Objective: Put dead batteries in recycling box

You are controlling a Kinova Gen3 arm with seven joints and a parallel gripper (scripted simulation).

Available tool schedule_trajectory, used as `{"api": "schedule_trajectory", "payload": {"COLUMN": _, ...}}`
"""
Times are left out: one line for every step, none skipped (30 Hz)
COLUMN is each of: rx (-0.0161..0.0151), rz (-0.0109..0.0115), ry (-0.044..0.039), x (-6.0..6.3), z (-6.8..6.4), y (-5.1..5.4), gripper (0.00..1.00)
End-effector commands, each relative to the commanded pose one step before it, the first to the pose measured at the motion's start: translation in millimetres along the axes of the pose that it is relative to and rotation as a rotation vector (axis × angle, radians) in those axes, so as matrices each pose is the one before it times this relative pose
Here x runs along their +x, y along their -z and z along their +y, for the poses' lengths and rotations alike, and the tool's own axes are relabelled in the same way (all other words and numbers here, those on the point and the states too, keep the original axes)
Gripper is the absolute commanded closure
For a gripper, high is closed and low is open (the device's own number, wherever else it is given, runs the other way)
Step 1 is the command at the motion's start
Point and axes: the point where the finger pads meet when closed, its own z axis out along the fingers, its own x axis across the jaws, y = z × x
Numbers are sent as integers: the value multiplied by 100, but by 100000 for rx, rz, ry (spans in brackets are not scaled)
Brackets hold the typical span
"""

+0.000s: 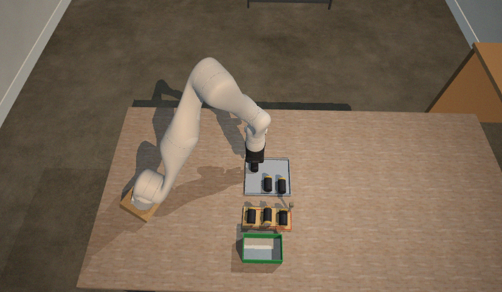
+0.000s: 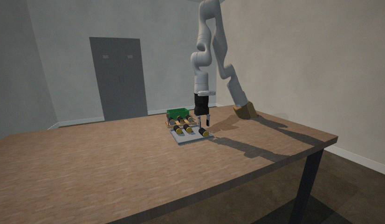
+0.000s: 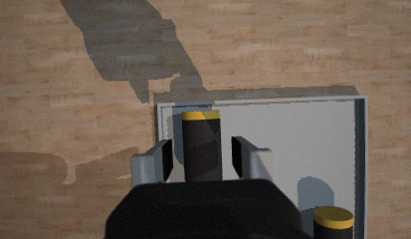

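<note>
Labels: two pale plates on the grey double door [image 2: 119, 80], too small to read. Batteries are black with yellow bands; any print is too small to tell.

Gripper [image 1: 254, 162] [image 2: 203, 125] [image 3: 202, 151] is released, fingers apart. Wrist view puts them either side of the corner battery [image 1: 254, 167] [image 2: 203, 132] [image 3: 202, 149], with a visible gap on each side. Top view hides the fingers and part of that battery under the wrist. Exterior shows both fingers pointing down, plus its yellow end.

The corner battery lies in the grey tray [image 1: 278, 166] [image 2: 188, 138] [image 3: 292, 129], near a corner. Middle tray battery [image 1: 267, 184] [image 2: 188, 128] and outer tray battery [image 1: 281, 185] [image 2: 177, 129] lie side by side there, apart from it. Wrist view catches only part of one more battery at its lower edge.

Other three are in the wooden holder [image 1: 259, 218]: near-arm cell [image 1: 251, 216], centre cell [image 1: 267, 215], far cell [image 1: 282, 217]. Top view shows a yellow band at the centre cell's tray-side end. Can't tell which cells are dead.

Green box [image 1: 262, 261] [image 2: 177, 114] stands on the table just beside the holder. Top view shows its inside, no battery in it; exterior mostly its outer wall.

Table [image 1: 390, 181] [image 2: 105, 166] [image 3: 43, 100] is wood-grained, crossed by arm shadows. Brown mottled floor [image 1: 318, 54] [image 2: 341, 186], plain pale walls.
</note>
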Motion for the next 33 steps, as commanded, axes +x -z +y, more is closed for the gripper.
{"api": "schedule_trajectory", "payload": {"rx": 125, "rz": 82, "ry": 4, "x": 29, "z": -43, "y": 50, "gripper": 10}}
{"api": "schedule_trajectory", "payload": {"rx": 0, "rz": 0, "ry": 0, "x": 0, "z": 0, "y": 0, "gripper": 10}}
{"api": "schedule_trajectory", "payload": {"rx": 0, "rz": 0, "ry": 0, "x": 0, "z": 0, "y": 0, "gripper": 10}}
{"api": "schedule_trajectory", "payload": {"rx": 0, "rz": 0, "ry": 0, "x": 0, "z": 0, "y": 0, "gripper": 10}}
{"api": "schedule_trajectory", "payload": {"rx": 0, "rz": 0, "ry": 0, "x": 0, "z": 0, "y": 0, "gripper": 10}}
{"api": "schedule_trajectory", "payload": {"rx": 0, "rz": 0, "ry": 0, "x": 0, "z": 0, "y": 0, "gripper": 10}}
{"api": "schedule_trajectory", "payload": {"rx": 0, "rz": 0, "ry": 0, "x": 0, "z": 0, "y": 0, "gripper": 10}}
{"api": "schedule_trajectory", "payload": {"rx": 0, "rz": 0, "ry": 0, "x": 0, "z": 0, "y": 0, "gripper": 10}}
{"api": "schedule_trajectory", "payload": {"rx": 0, "rz": 0, "ry": 0, "x": 0, "z": 0, "y": 0, "gripper": 10}}
{"api": "schedule_trajectory", "payload": {"rx": 0, "rz": 0, "ry": 0, "x": 0, "z": 0, "y": 0, "gripper": 10}}
{"api": "schedule_trajectory", "payload": {"rx": 0, "rz": 0, "ry": 0, "x": 0, "z": 0, "y": 0, "gripper": 10}}
{"api": "schedule_trajectory", "payload": {"rx": 0, "rz": 0, "ry": 0, "x": 0, "z": 0, "y": 0, "gripper": 10}}
{"api": "schedule_trajectory", "payload": {"rx": 0, "rz": 0, "ry": 0, "x": 0, "z": 0, "y": 0, "gripper": 10}}
{"api": "schedule_trajectory", "payload": {"rx": 0, "rz": 0, "ry": 0, "x": 0, "z": 0, "y": 0, "gripper": 10}}
{"api": "schedule_trajectory", "payload": {"rx": 0, "rz": 0, "ry": 0, "x": 0, "z": 0, "y": 0, "gripper": 10}}
{"api": "schedule_trajectory", "payload": {"rx": 0, "rz": 0, "ry": 0, "x": 0, "z": 0, "y": 0, "gripper": 10}}
{"api": "schedule_trajectory", "payload": {"rx": 0, "rz": 0, "ry": 0, "x": 0, "z": 0, "y": 0, "gripper": 10}}
{"api": "schedule_trajectory", "payload": {"rx": 0, "rz": 0, "ry": 0, "x": 0, "z": 0, "y": 0, "gripper": 10}}
{"api": "schedule_trajectory", "payload": {"rx": 0, "rz": 0, "ry": 0, "x": 0, "z": 0, "y": 0, "gripper": 10}}
{"api": "schedule_trajectory", "payload": {"rx": 0, "rz": 0, "ry": 0, "x": 0, "z": 0, "y": 0, "gripper": 10}}
{"api": "schedule_trajectory", "payload": {"rx": 0, "rz": 0, "ry": 0, "x": 0, "z": 0, "y": 0, "gripper": 10}}
{"api": "schedule_trajectory", "payload": {"rx": 0, "rz": 0, "ry": 0, "x": 0, "z": 0, "y": -11, "gripper": 10}}
{"api": "schedule_trajectory", "payload": {"rx": 0, "rz": 1, "ry": 1, "x": 0, "z": 0, "y": -69, "gripper": 10}}
{"api": "schedule_trajectory", "payload": {"rx": 0, "rz": 1, "ry": 1, "x": 0, "z": 0, "y": -159, "gripper": 10}}
{"api": "schedule_trajectory", "payload": {"rx": 0, "rz": -1, "ry": -2, "x": -1, "z": 1, "y": -259, "gripper": 10}}
{"api": "schedule_trajectory", "payload": {"rx": 0, "rz": 1, "ry": 1, "x": 1, "z": -1, "y": -352, "gripper": 10}}
{"api": "schedule_trajectory", "payload": {"rx": 0, "rz": 0, "ry": 0, "x": 0, "z": 0, "y": -422, "gripper": 10}}
{"api": "schedule_trajectory", "payload": {"rx": 0, "rz": 0, "ry": 0, "x": 0, "z": 0, "y": -461, "gripper": 10}}
{"api": "schedule_trajectory", "payload": {"rx": 0, "rz": 0, "ry": 0, "x": 0, "z": 0, "y": 0, "gripper": 10}}
{"api": "schedule_trajectory", "payload": {"rx": 0, "rz": 0, "ry": 0, "x": 0, "z": 0, "y": 0, "gripper": 10}}
{"api": "schedule_trajectory", "payload": {"rx": 0, "rz": 0, "ry": 0, "x": 0, "z": 0, "y": -463, "gripper": 10}}
{"api": "schedule_trajectory", "payload": {"rx": 0, "rz": 0, "ry": 0, "x": 0, "z": 0, "y": -428, "gripper": 10}}
{"api": "schedule_trajectory", "payload": {"rx": 0, "rz": -1, "ry": -1, "x": 0, "z": 1, "y": -360, "gripper": 10}}
